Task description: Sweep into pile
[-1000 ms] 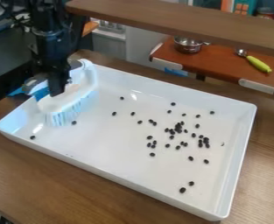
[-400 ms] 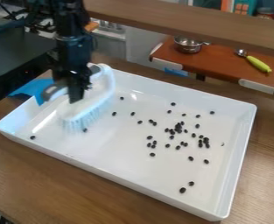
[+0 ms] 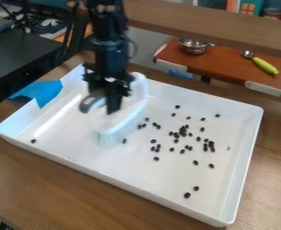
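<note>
Brush (image 3: 125, 121) — beside dark beans (image 3: 182, 130)

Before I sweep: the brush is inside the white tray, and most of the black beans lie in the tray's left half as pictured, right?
Not quite: the camera view shows most of the black beans in the right half of the white tray. The brush is inside it, as you say.

The robot arm (image 3: 109, 33) is black, built of chunky, squared segments with a faint blue-grey sheen partway along. A thin dark cable (image 3: 133, 47) bows out beside it. The gripper (image 3: 113, 108) is black too, its housing uneven and knobbly in outline.
</note>
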Controlling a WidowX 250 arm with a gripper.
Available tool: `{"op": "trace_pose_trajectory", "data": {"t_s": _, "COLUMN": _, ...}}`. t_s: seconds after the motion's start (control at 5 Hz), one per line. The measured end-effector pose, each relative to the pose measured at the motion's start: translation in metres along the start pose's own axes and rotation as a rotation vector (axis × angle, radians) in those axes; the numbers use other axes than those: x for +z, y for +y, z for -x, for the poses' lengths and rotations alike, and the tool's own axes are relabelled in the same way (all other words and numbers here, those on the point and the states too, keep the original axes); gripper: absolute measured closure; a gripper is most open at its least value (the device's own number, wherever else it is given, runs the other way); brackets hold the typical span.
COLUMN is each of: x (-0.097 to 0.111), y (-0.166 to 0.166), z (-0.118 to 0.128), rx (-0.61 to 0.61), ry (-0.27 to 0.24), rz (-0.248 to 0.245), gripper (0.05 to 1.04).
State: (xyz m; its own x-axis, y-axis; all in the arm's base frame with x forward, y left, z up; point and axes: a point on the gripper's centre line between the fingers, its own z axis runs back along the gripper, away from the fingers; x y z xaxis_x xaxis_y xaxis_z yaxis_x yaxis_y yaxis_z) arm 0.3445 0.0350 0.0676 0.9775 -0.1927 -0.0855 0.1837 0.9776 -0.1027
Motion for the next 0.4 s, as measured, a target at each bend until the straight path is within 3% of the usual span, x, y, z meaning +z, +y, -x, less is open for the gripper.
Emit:
{"op": "trace_pose_trajectory", "data": {"t_s": 0.2, "x": -0.003, "y": -0.034, "z": -0.008, "rx": 0.004, "ry": 0.014, "rz": 0.019, "gripper": 0.593}}
{"op": "trace_pose_trajectory", "data": {"t_s": 0.4, "x": -0.009, "y": -0.066, "z": -0.014, "rx": 0.004, "ry": -0.001, "rz": 0.006, "gripper": 0.593}}
